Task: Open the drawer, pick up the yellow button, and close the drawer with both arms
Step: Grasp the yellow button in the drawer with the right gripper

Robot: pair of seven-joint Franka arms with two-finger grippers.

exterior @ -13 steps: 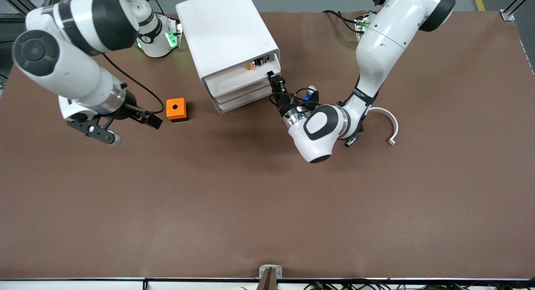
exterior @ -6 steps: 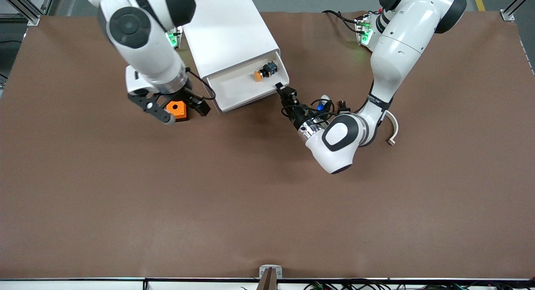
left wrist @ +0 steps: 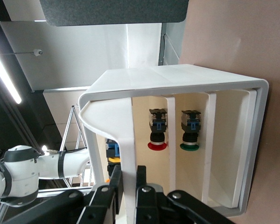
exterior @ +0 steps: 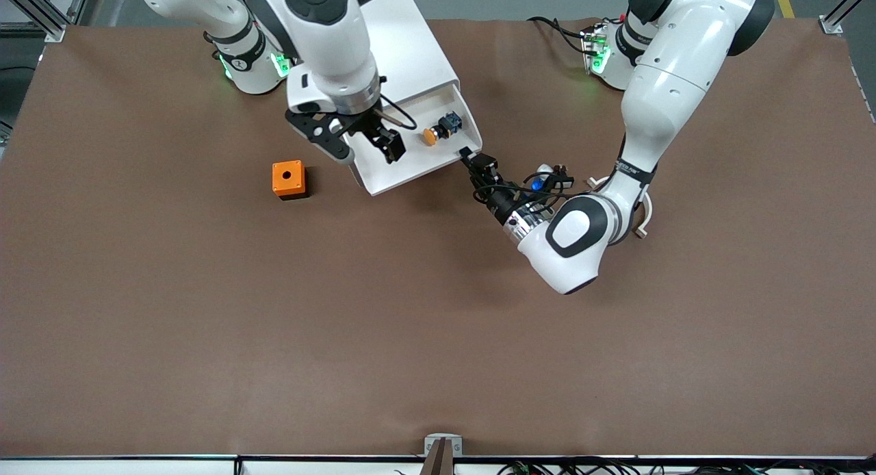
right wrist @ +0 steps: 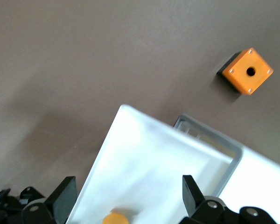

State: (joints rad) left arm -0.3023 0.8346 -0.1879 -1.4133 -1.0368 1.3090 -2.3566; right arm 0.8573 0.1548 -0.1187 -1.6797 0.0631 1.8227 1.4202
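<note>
Left gripper (exterior: 472, 158) on drawer (exterior: 410, 161), brown table (exterior: 274, 311).

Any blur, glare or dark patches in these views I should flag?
Front view: even light, sharp; soft shadows under the drawer and the left gripper. Right wrist view: soft overall, the drawer floor bright and washed out, the button cut by the frame edge, the right gripper fingers dark. Left wrist view: bright ceiling strip light; cabinet crisp.
</note>
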